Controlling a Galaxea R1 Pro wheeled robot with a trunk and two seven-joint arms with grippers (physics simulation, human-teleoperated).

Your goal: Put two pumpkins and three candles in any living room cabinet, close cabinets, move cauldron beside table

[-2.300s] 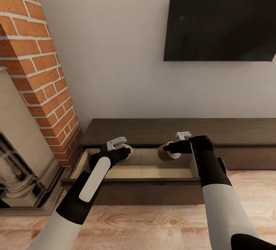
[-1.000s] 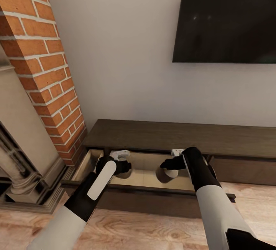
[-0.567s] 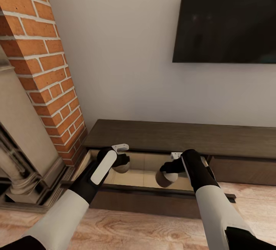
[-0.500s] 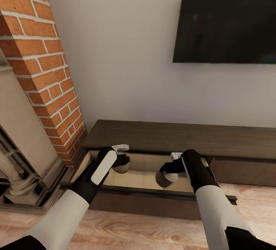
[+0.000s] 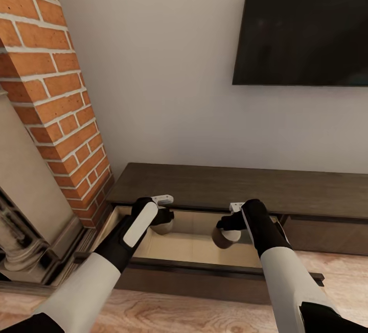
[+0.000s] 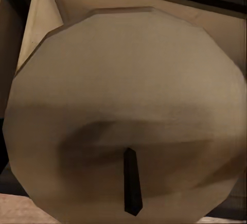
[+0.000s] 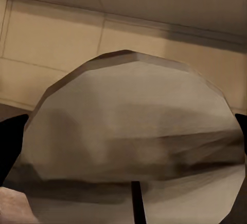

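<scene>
Two candles were in play, one to each arm, and both hung over the one open drawer (image 5: 197, 248) of the cabinet (image 5: 240, 185). The left gripper (image 5: 162, 218) pinched the left candle (image 5: 162, 227) near the drawer's left end, toward its back edge. In the left wrist view that candle (image 6: 126, 116) sat so close to the lens that its pale round top and dark wick (image 6: 131, 188) were nearly all you got, with the tan drawer wall behind; the fingers themselves were hidden there, so the width of the jaws could not be read beyond the candle's own breadth.

Over on the other side, the right gripper (image 5: 227, 223) clamped the right candle (image 5: 226, 236) above the drawer's floor, right of its middle. The right wrist view gave the same story: the candle (image 7: 136, 141) large in front, one dark fingertip (image 7: 11, 141) pressed at its side and another just showing at the opposite edge, jaws spread only as far as the candle's width.

One drawer stood pulled out, its light tan inside on show; the front (image 5: 327, 236) beside it to the right was flush. One dark TV (image 5: 301, 24) hung on the wall above, and a brick fireplace (image 5: 46, 103) stood just off the cabinet's left end.
</scene>
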